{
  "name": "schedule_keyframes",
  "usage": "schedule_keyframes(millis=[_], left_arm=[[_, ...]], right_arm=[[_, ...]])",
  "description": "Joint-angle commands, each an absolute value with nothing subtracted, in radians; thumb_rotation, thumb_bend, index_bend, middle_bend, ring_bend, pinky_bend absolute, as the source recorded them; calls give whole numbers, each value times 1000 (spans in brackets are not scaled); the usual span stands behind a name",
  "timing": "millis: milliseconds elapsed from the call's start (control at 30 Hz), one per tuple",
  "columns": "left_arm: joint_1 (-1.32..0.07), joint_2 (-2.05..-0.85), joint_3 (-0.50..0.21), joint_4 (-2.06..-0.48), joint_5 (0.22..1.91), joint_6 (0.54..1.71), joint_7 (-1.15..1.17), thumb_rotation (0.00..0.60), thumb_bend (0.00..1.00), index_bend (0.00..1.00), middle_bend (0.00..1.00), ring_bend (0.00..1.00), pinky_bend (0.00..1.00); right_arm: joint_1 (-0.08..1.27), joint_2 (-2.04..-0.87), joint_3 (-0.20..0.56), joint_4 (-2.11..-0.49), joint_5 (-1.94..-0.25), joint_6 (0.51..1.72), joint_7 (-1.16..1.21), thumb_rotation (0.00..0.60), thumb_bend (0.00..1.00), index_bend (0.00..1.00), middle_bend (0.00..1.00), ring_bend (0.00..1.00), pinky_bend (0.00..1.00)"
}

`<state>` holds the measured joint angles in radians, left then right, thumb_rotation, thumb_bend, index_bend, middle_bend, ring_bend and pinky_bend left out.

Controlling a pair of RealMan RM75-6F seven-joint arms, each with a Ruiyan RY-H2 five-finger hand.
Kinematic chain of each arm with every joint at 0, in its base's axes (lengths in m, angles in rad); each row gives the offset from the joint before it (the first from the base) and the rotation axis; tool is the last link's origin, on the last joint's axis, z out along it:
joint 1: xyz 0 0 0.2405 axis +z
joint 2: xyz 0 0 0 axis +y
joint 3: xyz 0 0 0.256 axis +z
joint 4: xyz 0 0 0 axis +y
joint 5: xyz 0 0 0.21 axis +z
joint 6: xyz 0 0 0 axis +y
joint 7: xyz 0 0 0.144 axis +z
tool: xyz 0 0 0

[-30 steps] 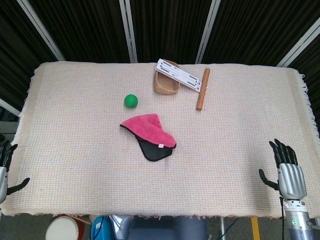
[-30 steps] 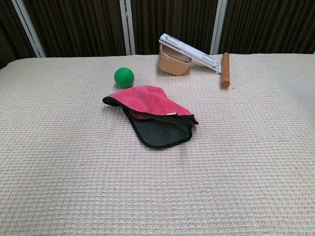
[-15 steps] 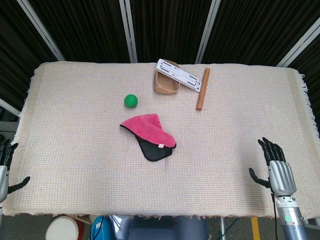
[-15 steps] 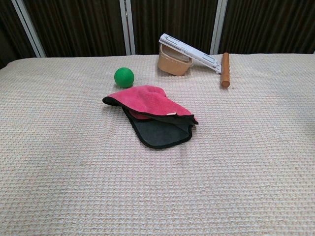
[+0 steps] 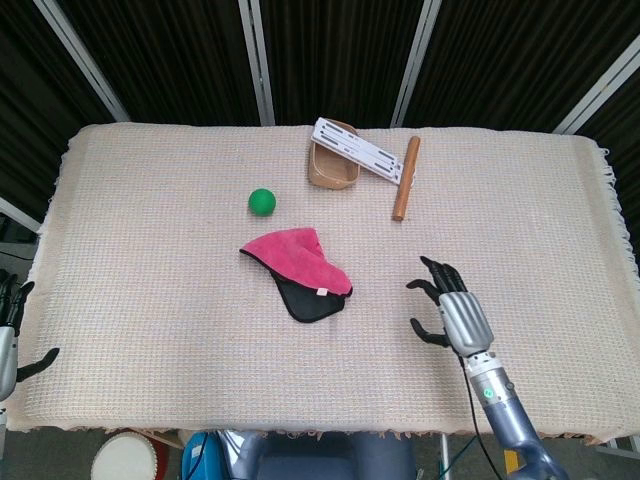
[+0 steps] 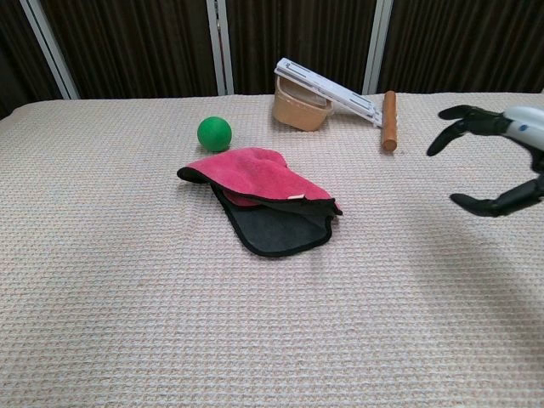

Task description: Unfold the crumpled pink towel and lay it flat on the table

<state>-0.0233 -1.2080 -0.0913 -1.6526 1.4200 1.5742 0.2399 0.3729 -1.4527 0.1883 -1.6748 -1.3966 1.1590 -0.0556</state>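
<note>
We are reaching with our right hand (image 5: 448, 308) over the woven tablecloth (image 5: 150, 280), its fingers spread apart and grasping nothing, hovering above the cloth. The pink towel (image 5: 296, 254) is lying off that hand's fingertip side, near but not touching, folded over itself with its black underside (image 5: 308, 298) showing at the nearer edge. Our left hand (image 5: 10, 325) is waiting at the left table edge, fingers loose and empty. To do this step well, we judge we should be bringing the right hand low over the towel's nearest loose corner, pinching only the top pink layer, so the fold peels open rather than dragging whole. Beyond the towel, a green ball (image 5: 262, 201), a tan bowl (image 5: 332, 167) and a wooden stick (image 5: 405, 178) are sitting clear of the hand.
</note>
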Motion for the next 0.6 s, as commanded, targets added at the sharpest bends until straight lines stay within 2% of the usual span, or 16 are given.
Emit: schedule_keyframes(millis=[33, 600], left_arm=[[-27, -1212, -92, -1649, 1418, 1570, 245, 600, 48, 95, 3, 0, 34], [-34, -1231, -102, -1615, 1393, 1559, 250, 600, 48, 98, 4, 0, 33]], right_arm=[[415, -1518, 210, -1646, -1354, 1118, -103, 600, 355, 314, 23, 0, 0], [543, -1753, 261, -1493, -1184, 1008, -159, 600, 354, 326, 36, 0, 0]])
